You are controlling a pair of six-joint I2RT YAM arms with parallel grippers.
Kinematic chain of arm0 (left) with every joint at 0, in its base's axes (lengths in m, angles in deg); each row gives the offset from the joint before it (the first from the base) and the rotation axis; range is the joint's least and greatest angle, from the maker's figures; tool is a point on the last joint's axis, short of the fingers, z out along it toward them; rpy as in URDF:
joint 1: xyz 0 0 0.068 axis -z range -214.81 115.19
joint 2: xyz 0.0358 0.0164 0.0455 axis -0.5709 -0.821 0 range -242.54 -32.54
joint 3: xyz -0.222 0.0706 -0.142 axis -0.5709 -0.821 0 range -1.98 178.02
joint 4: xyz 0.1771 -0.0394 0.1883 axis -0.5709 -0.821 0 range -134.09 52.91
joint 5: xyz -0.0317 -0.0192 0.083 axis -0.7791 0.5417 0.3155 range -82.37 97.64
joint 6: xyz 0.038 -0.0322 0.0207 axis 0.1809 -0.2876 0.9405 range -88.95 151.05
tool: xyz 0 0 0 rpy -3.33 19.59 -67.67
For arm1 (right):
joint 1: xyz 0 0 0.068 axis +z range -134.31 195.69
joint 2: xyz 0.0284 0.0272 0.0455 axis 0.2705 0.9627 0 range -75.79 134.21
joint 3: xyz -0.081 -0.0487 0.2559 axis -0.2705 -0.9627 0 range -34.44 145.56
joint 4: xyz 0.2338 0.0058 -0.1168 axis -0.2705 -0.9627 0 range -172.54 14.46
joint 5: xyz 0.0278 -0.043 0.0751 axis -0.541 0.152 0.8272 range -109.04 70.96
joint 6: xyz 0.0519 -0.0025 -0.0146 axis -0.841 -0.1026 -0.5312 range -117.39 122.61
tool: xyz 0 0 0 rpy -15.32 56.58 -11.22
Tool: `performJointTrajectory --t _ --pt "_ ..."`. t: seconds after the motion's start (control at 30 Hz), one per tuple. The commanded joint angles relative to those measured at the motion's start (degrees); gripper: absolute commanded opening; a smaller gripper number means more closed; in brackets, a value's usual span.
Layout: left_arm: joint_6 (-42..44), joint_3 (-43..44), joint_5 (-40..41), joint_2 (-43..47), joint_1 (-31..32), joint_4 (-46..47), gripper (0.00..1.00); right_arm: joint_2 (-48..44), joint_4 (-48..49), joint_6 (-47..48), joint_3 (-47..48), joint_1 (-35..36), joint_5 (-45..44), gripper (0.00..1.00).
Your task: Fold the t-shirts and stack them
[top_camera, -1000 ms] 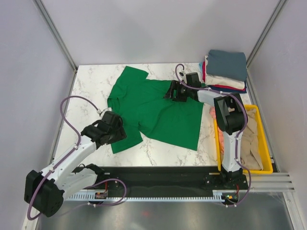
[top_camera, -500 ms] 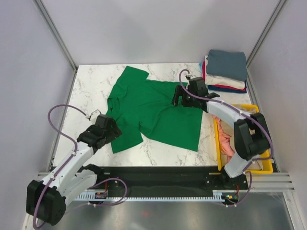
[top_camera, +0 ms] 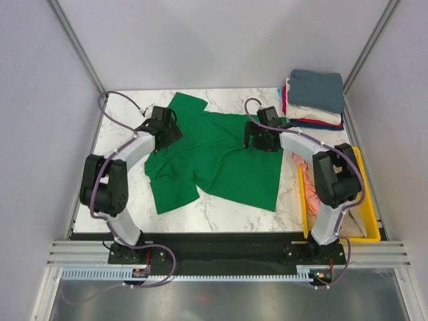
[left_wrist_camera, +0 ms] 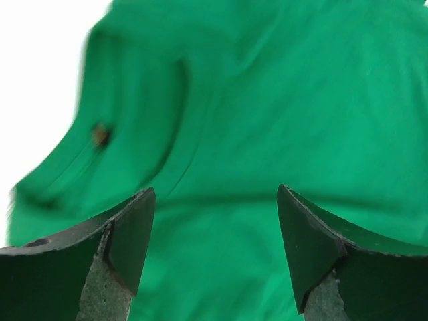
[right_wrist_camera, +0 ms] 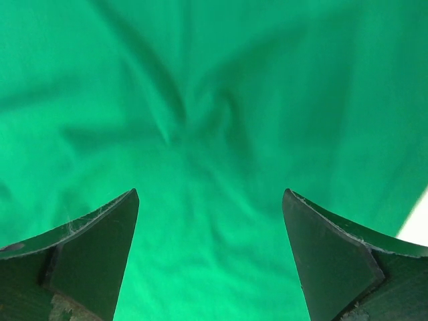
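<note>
Top external — left end effector [top_camera: 169,129] and right end effector [top_camera: 255,139] both gape empty above green t-shirt [top_camera: 221,159].

Lifts the left arm [top_camera: 128,150] from its base at lower left, bends it at an elbow at mid-left, then reaches up and rightward to set the left gripper [top_camera: 164,125] upper left of centre, jaws spread wide. Does much the same with the right arm [top_camera: 305,144]: up from lower right, elbow at mid-right, forearm running up and leftward to the right gripper [top_camera: 258,137], fingers [right_wrist_camera: 93,247] parted wide.
</note>
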Motion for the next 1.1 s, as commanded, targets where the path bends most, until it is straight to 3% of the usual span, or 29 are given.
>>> performJointTrajectory --t 0.0,0.2,0.47,0.57,0.63,0.73,0.9,1.07 --pt "2.8 8.2 -5.0 -9.4 -2.1 1.7 0.80 5.5 -3.1 1.9 8.7 -0.5 -1.8 0.96" --pt "5.6 25.5 -5.7 -25.4 -5.0 -6.4 0.78 16.6 -5.2 1.8 18.1 -1.8 0.4 0.96" --pt "2.9 31.7 -10.2 -34.6 -14.9 -12.0 0.77 33.7 -11.6 4.2 38.7 -2.2 7.0 0.96" --pt "3.9 37.9 -13.0 -37.5 -19.2 -14.8 0.74 38.9 -15.1 5.1 47.5 -2.2 7.7 0.97" --pt "6.1 47.8 -12.5 -41.0 -20.7 -18.7 0.75 42.2 -16.0 5.5 53.8 -2.7 9.5 0.97" --pt "8.3 54.8 -11.2 -45.6 -21.8 -22.5 0.76 46.2 -16.1 6.3 61.5 -3.1 10.8 0.98" --pt "12.6 63.4 -15.9 -47.6 -23.3 -23.7 0.77 49.1 -12.7 6.2 67.5 -4.3 13.7 0.98" --pt "10.0 60.4 -18.3 -38.7 -22.7 -24.0 0.79 44.2 -8.8 4.3 66.8 -4.9 17.6 0.98"
